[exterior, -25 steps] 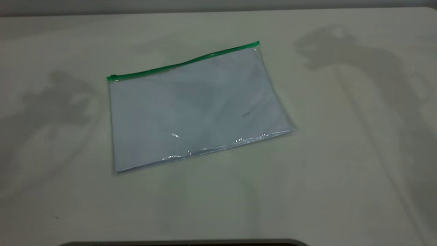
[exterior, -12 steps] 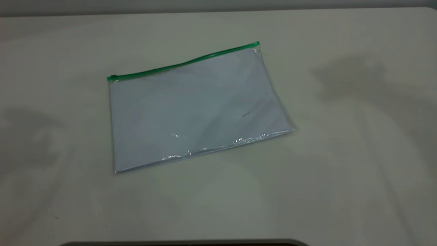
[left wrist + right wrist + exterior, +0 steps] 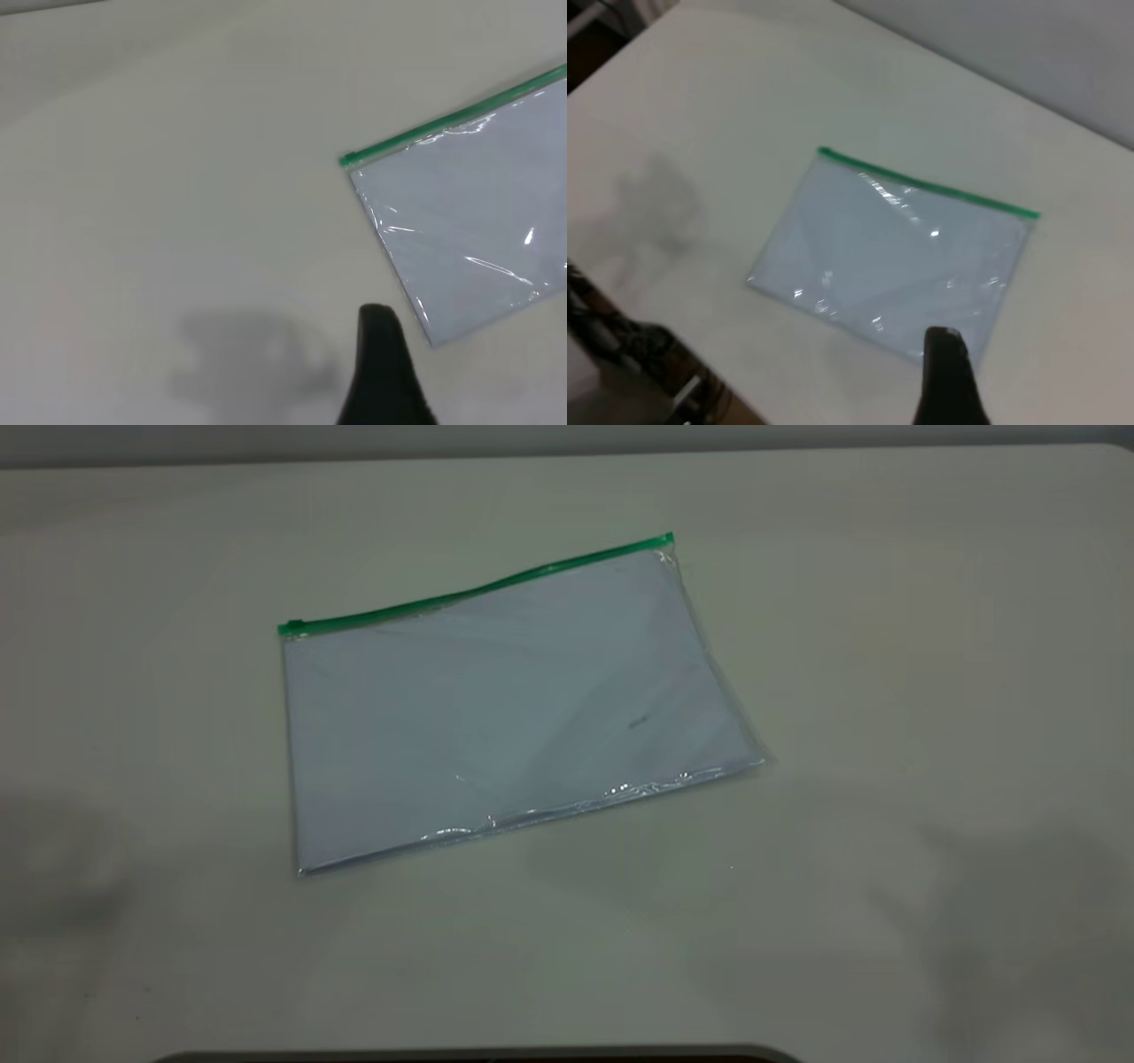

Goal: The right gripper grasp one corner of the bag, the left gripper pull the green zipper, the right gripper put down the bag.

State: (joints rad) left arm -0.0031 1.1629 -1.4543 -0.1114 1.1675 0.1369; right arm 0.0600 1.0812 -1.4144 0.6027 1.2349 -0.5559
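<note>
The bag (image 3: 505, 700) lies flat on the white table (image 3: 886, 691), a clear pouch with pale blue-white sheets inside. The green zipper (image 3: 478, 588) runs along its far long edge, with the slider tab (image 3: 294, 626) at the left end. Neither gripper shows in the exterior view, only faint shadows near the front corners. In the left wrist view the left gripper (image 3: 383, 372) is a dark shape above bare table, beside a bag (image 3: 469, 230) corner and apart from the zipper (image 3: 443, 128). In the right wrist view the right gripper (image 3: 946, 376) hangs high above the bag (image 3: 895, 252) and its zipper (image 3: 926, 186).
A dark rounded edge (image 3: 478, 1056) runs along the table's front. The right wrist view shows the table's edge with dark clutter (image 3: 629, 354) beyond it. Bare table surrounds the bag on all sides.
The arm shadows on the table have slid from the far sides toward the front corners and faded. The bag has not moved.
</note>
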